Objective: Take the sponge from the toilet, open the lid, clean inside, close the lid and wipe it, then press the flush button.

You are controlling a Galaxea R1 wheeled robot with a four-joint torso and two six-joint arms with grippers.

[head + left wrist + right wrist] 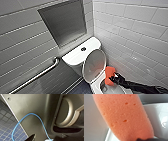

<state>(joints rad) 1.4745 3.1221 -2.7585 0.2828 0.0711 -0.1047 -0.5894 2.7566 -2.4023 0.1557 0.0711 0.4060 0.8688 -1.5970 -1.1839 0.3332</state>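
Observation:
The white toilet (75,58) stands in the corner, and its oval lid (94,65) is raised, leaning back toward the tank. The dark round flush button (83,49) sits in the middle of the tank top. My right gripper (113,79) reaches in from the lower right, shut on the orange sponge (109,75) at the bowl's right rim. The sponge (125,117) looms large and porous in the right wrist view, with white ceramic behind it. In the left wrist view I see a grey panel of the robot and a blue cable (37,119); nothing lies near the left gripper.
A metal grab bar (37,76) runs along the left tiled wall under a recessed niche (65,21). The right tiled wall (140,37) is close beside the toilet. Dark small-tiled floor (6,125) lies below.

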